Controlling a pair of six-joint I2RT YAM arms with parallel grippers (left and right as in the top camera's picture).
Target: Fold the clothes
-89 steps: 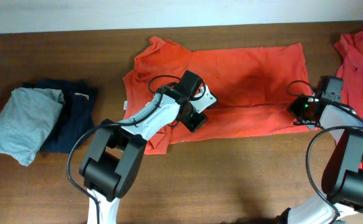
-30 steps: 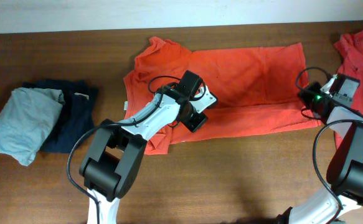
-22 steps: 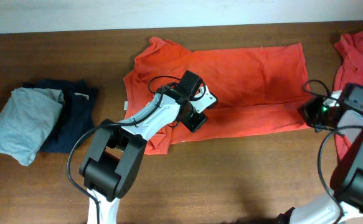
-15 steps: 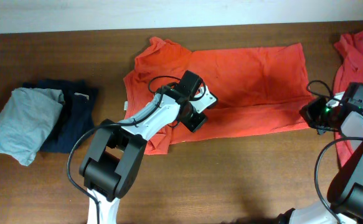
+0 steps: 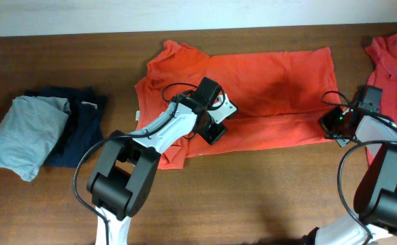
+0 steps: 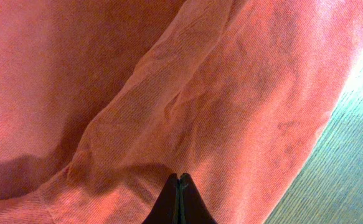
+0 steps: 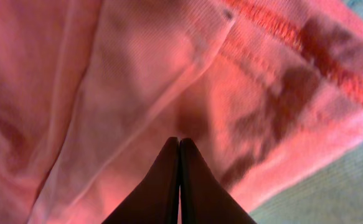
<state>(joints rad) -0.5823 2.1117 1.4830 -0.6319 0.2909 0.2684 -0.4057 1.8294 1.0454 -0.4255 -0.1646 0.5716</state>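
**Smoothing before the fold: near long edge of the spread shirt not yet pinched at either end**

The desk (image 5: 252, 197) carries four garments. The spread T-shirt (image 5: 266, 88), orange-red, lies flat across the centre toward the far side, collar end to the left and hem to the right. A second orange-red T-shirt (image 5: 389, 54) sits crumpled at the right edge, not yet started. A light-grey garment (image 5: 24, 133) and a navy garment (image 5: 82, 126) lie folded, touching, well apart at the left.

The left fingers (image 5: 212, 129) are closed, empty, on top of the spread T-shirt close to its near edge, toward its collar end. In the wrist view, creases run into the tips, but no cloth is pinched between them. The right fingers (image 5: 331, 122) are likewise closed at the near hem corner, the stitched hem lying just beside the tips.

Judgement: this is the lengthwise fold of the first shirt, cloth being smoothed and grip not yet taken. The next move calls for the right hand to finish smoothing, then both grippers to open and take hold of the cloth for the fold, keeping the cloth evenly taut so it lands straight.
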